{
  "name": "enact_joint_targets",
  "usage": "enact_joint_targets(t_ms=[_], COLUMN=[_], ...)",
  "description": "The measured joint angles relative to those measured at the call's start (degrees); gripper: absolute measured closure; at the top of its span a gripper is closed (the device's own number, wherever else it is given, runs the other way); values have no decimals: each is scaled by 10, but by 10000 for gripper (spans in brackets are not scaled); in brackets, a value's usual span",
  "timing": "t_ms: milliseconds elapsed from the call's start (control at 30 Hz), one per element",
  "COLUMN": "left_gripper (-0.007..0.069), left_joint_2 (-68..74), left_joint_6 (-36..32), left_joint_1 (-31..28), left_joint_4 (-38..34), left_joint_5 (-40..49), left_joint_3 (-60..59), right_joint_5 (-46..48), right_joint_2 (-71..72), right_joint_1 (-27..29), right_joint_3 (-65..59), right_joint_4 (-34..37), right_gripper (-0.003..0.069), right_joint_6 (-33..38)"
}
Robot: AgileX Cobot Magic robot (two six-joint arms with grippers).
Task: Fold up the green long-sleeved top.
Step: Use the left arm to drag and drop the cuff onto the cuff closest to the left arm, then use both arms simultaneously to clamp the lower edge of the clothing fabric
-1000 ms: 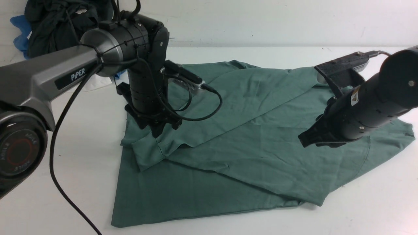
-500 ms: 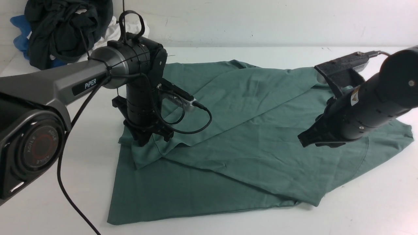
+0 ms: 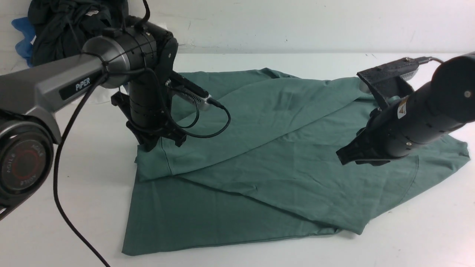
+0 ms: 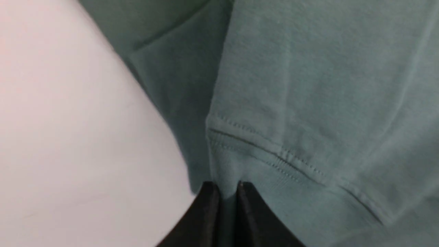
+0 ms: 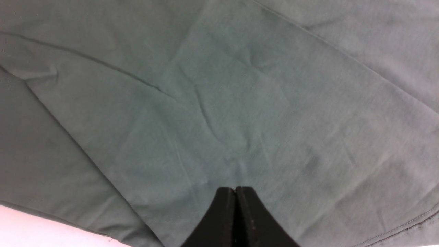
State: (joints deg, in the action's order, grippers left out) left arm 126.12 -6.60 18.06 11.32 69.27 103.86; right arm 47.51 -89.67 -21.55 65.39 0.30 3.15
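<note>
Front view: the top [image 3: 259,148] lies partly folded across the middle of the table [image 3: 55,222]. At its 9 o'clock edge the left gripper [image 3: 161,142] points down onto a folded-over sleeve end. Toward 3 o'clock the right gripper [image 3: 343,157] hangs above the cloth. A dark garment [image 3: 66,29] is heaped at the table's 11 o'clock corner.

Left wrist view: the left gripper [image 4: 228,187] has its fingers narrow, pinching the edge of the cuff [image 4: 274,164], with bare table [image 4: 68,137] beside it.

Right wrist view: the right gripper [image 5: 235,188] has its fingers pressed together, holding nothing, over the top [image 5: 205,103].
</note>
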Motion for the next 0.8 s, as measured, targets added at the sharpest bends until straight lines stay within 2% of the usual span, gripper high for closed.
enact_joint_targets(t_ms=[67,133,167,200,233,300,400,567,733,800], left_gripper=[542,454,454,382,374,288,232,221,219,219], left_joint_2=[8,7,6,-11,-14,-57,-124,-216,-236,-236], left_joint_6=[0,0,0,0,0,-2,-3,-24,-95,-117], left_joint_1=[0,0,0,-1,-1,-1,3,34,94,103], left_joint_4=[1,-5,-6,-20,-22,-52,-82,-102,-103,-99], left_joint_5=[-1,0,0,0,0,1,0,1,-6,-20], left_joint_3=[-1,-2,-2,-2,-3,-5,-18,-142,-334,-363], right_joint_5=[1,10,10,23,25,40,49,51,42,38], right_joint_2=[0,0,0,0,0,0,0,0,0,0], right_joint_1=[0,0,0,0,0,0,0,0,0,0], right_joint_3=[0,0,0,0,0,0,0,0,0,0], right_joint_4=[0,-3,-3,-3,-3,-3,0,6,37,49], right_gripper=[662,662,662,662,662,662,662,662,662,662], right_joint_6=[0,3,4,10,11,20,26,42,68,76])
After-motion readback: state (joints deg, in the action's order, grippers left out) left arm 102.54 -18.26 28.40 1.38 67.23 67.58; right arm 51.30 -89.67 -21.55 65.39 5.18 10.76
